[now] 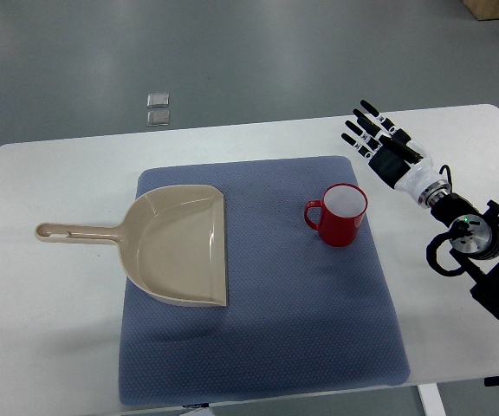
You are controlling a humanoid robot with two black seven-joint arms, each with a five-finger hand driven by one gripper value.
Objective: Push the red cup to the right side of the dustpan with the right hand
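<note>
A red cup (340,215) with a white inside stands upright on the blue mat (258,347), its handle pointing left. A beige dustpan (180,243) lies on the left part of the mat, its handle reaching left onto the table, its open edge facing the cup. My right hand (372,134) is above the table at the mat's far right corner, fingers spread and holding nothing. It is up and to the right of the cup, apart from it. The left arm does not show.
The white table (50,347) holds the mat. Its front edge runs along the bottom, its right edge near my right arm (470,238). Two small clear objects (158,108) lie on the floor beyond the table.
</note>
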